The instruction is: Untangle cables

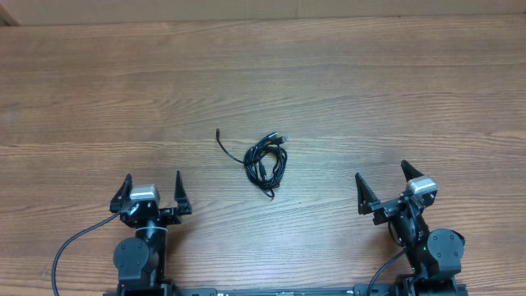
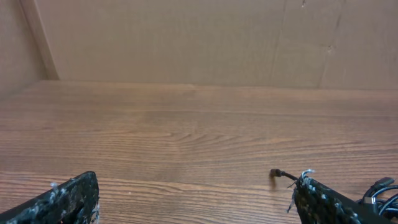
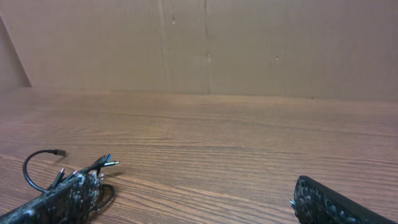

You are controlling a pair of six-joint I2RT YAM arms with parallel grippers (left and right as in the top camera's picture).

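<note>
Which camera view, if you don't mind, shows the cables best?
Overhead: the cables lie whole and unobstructed. Right wrist shows one loop and plug tips, the rest hidden; left wrist shows only one plug end and a sliver.

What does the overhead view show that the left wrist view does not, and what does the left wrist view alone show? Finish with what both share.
Only overhead: the whole bunch of cables looped at mid-table, with the open left gripper and the open right gripper seen from above, both clear of it.
Only left wrist: the higher part of the plain brown wall behind the table.
Both: the wooden table, the stray plug end lying apart from the bunch, and the left gripper's fingers.
</note>
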